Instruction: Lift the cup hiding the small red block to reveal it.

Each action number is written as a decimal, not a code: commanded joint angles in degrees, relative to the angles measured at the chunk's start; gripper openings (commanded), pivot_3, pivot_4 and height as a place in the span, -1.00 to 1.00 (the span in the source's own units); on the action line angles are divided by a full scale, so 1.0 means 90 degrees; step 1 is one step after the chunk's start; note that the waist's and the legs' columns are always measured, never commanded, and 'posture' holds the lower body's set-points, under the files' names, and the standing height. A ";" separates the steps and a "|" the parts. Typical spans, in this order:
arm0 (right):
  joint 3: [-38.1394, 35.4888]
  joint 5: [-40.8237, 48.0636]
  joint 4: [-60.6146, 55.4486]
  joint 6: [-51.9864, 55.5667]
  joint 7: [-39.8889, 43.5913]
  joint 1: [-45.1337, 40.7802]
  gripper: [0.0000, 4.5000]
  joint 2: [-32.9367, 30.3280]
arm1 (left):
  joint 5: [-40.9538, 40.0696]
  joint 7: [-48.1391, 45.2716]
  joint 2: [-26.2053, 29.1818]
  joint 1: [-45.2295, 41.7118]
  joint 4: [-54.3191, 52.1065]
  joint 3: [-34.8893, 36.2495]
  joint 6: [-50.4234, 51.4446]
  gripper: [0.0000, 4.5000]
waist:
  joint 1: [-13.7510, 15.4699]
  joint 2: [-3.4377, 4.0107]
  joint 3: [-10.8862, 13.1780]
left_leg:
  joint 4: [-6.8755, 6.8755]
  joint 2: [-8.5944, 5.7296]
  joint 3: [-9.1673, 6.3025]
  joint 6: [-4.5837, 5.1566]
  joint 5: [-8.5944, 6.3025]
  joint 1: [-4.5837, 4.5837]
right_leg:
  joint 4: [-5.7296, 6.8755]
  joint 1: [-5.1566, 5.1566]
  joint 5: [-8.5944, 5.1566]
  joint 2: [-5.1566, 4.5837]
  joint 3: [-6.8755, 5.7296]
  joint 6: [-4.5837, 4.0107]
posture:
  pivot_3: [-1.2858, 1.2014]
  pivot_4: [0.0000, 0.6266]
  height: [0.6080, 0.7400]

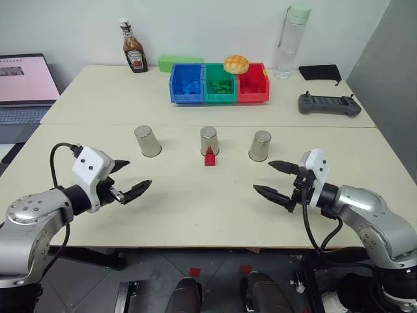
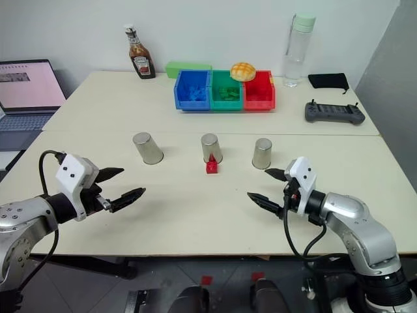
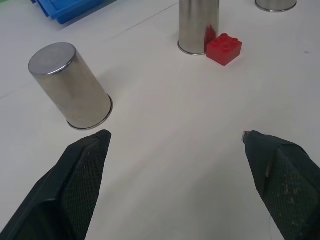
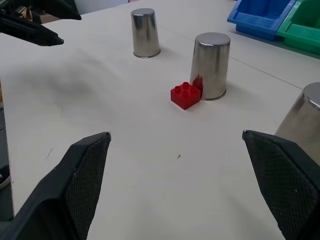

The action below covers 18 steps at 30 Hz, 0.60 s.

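Three silvery metal cups stand upside down in a row across the table: left cup [image 1: 147,141], middle cup [image 1: 208,140], right cup [image 1: 260,145]. The small red block [image 1: 210,158] lies uncovered on the table, touching the near side of the middle cup; the right wrist view shows the block [image 4: 185,95] against that cup [image 4: 211,65]. My left gripper [image 1: 139,173] hovers open and empty in front of the left cup. On the other side, my right gripper [image 1: 262,176] hovers open and empty in front of the right cup. Neither touches a cup.
Blue [image 1: 187,83], green [image 1: 219,85] and red [image 1: 253,85] bins sit at the back with a bun [image 1: 236,63] on them. A sauce bottle [image 1: 134,55], a clear bottle [image 1: 290,42], a controller [image 1: 329,104] and a laptop [image 1: 23,85] stand around the far edges.
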 commanded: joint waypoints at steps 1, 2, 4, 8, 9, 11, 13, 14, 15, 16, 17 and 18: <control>-0.0072 0.0038 -0.0176 -0.0094 0.0036 -0.0069 1.00 0.0009 | -0.0150 -0.0146 0.0103 -0.0018 -0.0210 0.0255 -0.0106 1.00 | -0.0001 0.0000 0.0000 | 0.0000 0.0000 0.0000 0.0000 0.0000 0.0000 | 0.0000 0.0000 0.0000 0.0000 0.0000 0.0000 | 0.03 -0.52 1.00; -0.0075 0.0036 -0.0173 -0.0093 0.0033 -0.0073 1.00 0.0008 | -0.0102 -0.0096 0.0108 -0.0029 -0.0209 0.0262 -0.0109 1.00 | -0.0001 0.0000 0.0000 | 0.0000 0.0000 0.0000 0.0000 0.0000 0.0000 | 0.0000 0.0000 0.0000 0.0000 0.0001 0.0000 | 0.03 -0.52 1.00; -0.0079 0.0036 -0.0171 -0.0087 0.0029 -0.0082 1.00 0.0003 | -0.0072 -0.0037 0.0124 -0.0045 -0.0200 0.0262 -0.0024 1.00 | -0.0001 0.0000 0.0000 | 0.0000 0.0000 0.0000 0.0000 0.0000 0.0000 | 0.0000 0.0000 0.0000 0.0000 0.0000 0.0000 | 0.03 -0.52 1.00; -0.0072 0.0039 -0.0152 -0.0076 0.0012 -0.0135 1.00 0.0023 | -0.0016 0.0005 0.0145 -0.0040 -0.0194 0.0241 -0.0005 1.00 | -0.0001 0.0000 0.0000 | 0.0001 0.0000 0.0000 0.0000 0.0000 0.0001 | 0.0001 0.0000 0.0000 0.0000 0.0000 0.0000 | 0.03 -0.52 1.00; -0.0070 0.0039 -0.0149 -0.0078 0.0007 -0.0142 1.00 0.0031 | -0.0010 0.0011 0.0148 -0.0027 -0.0199 0.0246 -0.0012 1.00 | -0.0001 0.0000 0.0000 | 0.0001 0.0000 0.0000 0.0000 0.0000 0.0000 | 0.0001 0.0000 0.0000 0.0000 0.0001 0.0000 | 0.03 -0.52 1.00; -0.0069 0.0040 -0.0151 -0.0081 0.0001 -0.0144 1.00 0.0043 | -0.0013 0.0020 0.0153 -0.0002 -0.0214 0.0256 -0.0010 1.00 | -0.0001 0.0000 0.0000 | 0.0000 0.0000 0.0000 0.0000 0.0000 0.0000 | 0.0001 0.0000 0.0000 0.0000 0.0000 0.0000 | 0.03 -0.52 1.00; -0.0062 0.0035 -0.0148 -0.0086 0.0005 -0.0141 1.00 0.0050 | -0.0009 0.0043 0.0162 0.0015 -0.0230 0.0259 -0.0003 1.00 | -0.0001 0.0000 0.0000 | 0.0000 0.0000 0.0000 0.0000 0.0000 0.0000 | 0.0001 0.0000 0.0000 0.0000 0.0000 0.0000 | 0.03 -0.52 1.00; -0.0060 0.0035 -0.0145 -0.0085 0.0004 -0.0145 1.00 0.0055 | -0.0013 0.0050 0.0165 0.0019 -0.0238 0.0261 0.0004 1.00 | -0.0001 0.0000 0.0000 | 0.0000 0.0000 0.0000 0.0000 0.0000 0.0000 | 0.0000 0.0000 0.0000 0.0000 0.0000 0.0000 | 0.03 -0.52 1.00; -0.0059 0.0037 -0.0140 -0.0080 0.0002 -0.0156 1.00 0.0061 | -0.0018 0.0050 0.0173 0.0030 -0.0247 0.0261 0.0017 1.00 | 0.0000 0.0000 0.0000 | 0.0000 0.0000 0.0000 0.0000 0.0000 0.0000 | 0.0001 0.0000 0.0000 0.0000 0.0000 0.0000 | 0.03 -0.52 1.00; -0.0059 0.0039 -0.0138 -0.0076 0.0000 -0.0163 1.00 0.0065 | -0.0023 0.0048 0.0178 0.0038 -0.0253 0.0262 0.0025 1.00 | -0.0001 0.0000 0.0000 | 0.0000 0.0000 0.0000 0.0000 0.0000 0.0000 | 0.0000 0.0000 0.0000 0.0000 0.0000 0.0000 | 0.03 -0.52 1.00; -0.0062 0.0042 -0.0149 -0.0071 -0.0003 -0.0160 1.00 0.0067 | -0.0029 0.0046 0.0181 0.0054 -0.0264 0.0270 0.0030 1.00 | -0.0001 0.0000 0.0000 | 0.0000 0.0000 0.0000 0.0000 0.0000 0.0000 | 0.0000 0.0000 0.0000 0.0000 0.0001 0.0000 | 0.03 -0.52 1.00; -0.0063 0.0044 -0.0153 -0.0067 -0.0003 -0.0159 1.00 0.0069 | -0.0032 0.0047 0.0184 0.0063 -0.0270 0.0275 0.0031 1.00 | -0.0001 0.0000 0.0000 | 0.0000 0.0000 0.0000 0.0000 0.0000 0.0000 | 0.0000 0.0000 0.0000 0.0000 0.0001 0.0000 | 0.03 -0.52 1.00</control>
